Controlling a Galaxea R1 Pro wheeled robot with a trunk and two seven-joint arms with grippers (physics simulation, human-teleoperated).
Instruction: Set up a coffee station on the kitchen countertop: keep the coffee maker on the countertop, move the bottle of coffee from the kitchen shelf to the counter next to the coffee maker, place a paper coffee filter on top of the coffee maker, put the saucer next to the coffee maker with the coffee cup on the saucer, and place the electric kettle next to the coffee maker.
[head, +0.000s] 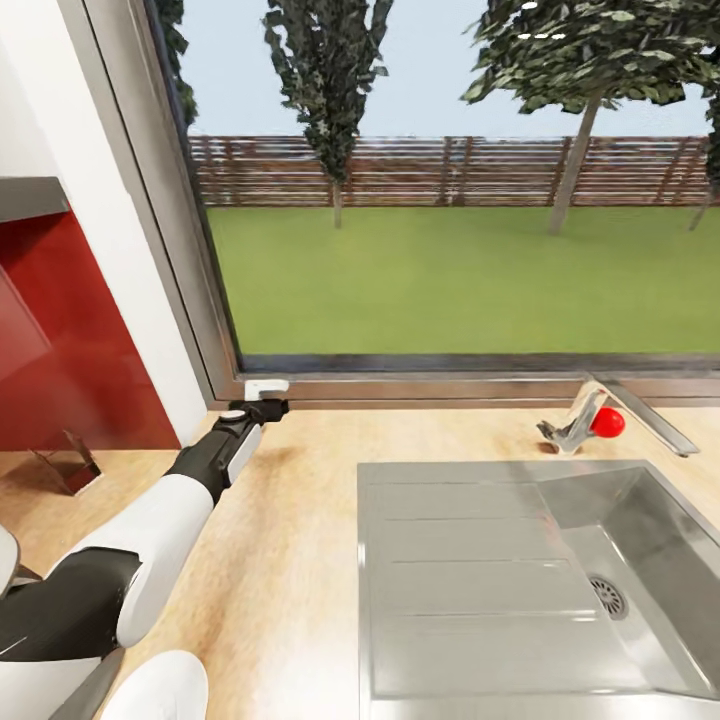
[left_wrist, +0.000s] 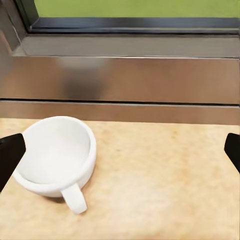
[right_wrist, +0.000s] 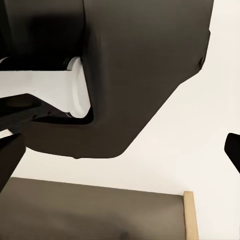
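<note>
Left wrist view: left gripper (left_wrist: 120, 150) spread wide, empty; cup (left_wrist: 56, 157) upright on counter (left_wrist: 165, 190) near one fingertip (left_wrist: 10, 155). Sink (head: 480, 520) at 3 o'clock. Right gripper: cannot tell.

Steel sink (head: 470, 590), faucet (head: 640, 410) (red knob), window (head: 450, 180), red backsplash (head: 70, 350)

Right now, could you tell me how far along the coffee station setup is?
Nothing looks finished yet. The coffee cup sits upright on the kitchen countertop by the window, not on a saucer. In hand: the open left gripper straddles it, not yet closed. Still left: seating the cup on its saucer and everything else.
</note>
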